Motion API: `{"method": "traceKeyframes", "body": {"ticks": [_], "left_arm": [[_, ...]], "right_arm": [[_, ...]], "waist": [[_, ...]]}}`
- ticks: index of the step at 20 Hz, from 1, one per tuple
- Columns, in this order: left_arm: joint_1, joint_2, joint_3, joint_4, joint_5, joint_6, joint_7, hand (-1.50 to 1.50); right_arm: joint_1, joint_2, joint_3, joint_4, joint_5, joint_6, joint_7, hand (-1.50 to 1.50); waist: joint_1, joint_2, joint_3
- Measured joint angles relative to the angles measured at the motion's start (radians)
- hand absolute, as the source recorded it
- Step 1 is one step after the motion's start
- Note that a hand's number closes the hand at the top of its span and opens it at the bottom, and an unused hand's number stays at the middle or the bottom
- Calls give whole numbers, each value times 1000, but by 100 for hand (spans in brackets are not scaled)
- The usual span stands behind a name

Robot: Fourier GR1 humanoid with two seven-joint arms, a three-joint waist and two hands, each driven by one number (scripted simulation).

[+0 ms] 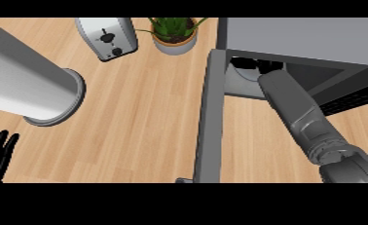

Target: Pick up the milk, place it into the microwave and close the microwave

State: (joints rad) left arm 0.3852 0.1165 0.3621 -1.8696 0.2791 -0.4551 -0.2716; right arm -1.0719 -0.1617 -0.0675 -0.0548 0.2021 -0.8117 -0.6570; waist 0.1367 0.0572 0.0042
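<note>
Reaching my right hand [248, 64] deep inside the microwave [302, 39]; whether my fingers are curled there I cannot tell, nor see the milk. Next: withdraw, then swing the door [210, 121] closed. My left hand [7, 146] rests open.

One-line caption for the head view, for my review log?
Right forearm reaches into the open microwave, door swung out; left hand rests open at the edge.

A light wooden plank counter [137, 117] is carrying a silver toaster [108, 38], a potted green plant [173, 35] and a grey microwave [302, 39], all beyond the left hand [7, 148].
</note>
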Motion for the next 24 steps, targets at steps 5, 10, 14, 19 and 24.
{"method": "traceKeyframes", "body": {"ticks": [5,10,14,19,24], "left_arm": [[14,-13,-1,-1,-7,-4,-19,-150],[24,-26,-4,-14,-23,3,-29,-150],[28,-44,-11,-17,-42,13,-40,-150],[70,-60,-16,-53,-47,6,-43,-150],[102,-81,-30,-75,-64,-1,-49,-150]], "right_arm": [[8,11,-2,-3,0,17,-7,-150],[34,10,-23,-23,-18,39,-34,-150],[46,2,-34,-29,-26,82,-56,-150],[85,6,-66,-56,-59,180,-115,-150],[146,31,-97,-78,-93,281,-190,-150]], "waist": [[-12,-7,0],[-25,-12,0],[-37,-17,0],[-54,-25,0],[-74,-34,-1]]}}
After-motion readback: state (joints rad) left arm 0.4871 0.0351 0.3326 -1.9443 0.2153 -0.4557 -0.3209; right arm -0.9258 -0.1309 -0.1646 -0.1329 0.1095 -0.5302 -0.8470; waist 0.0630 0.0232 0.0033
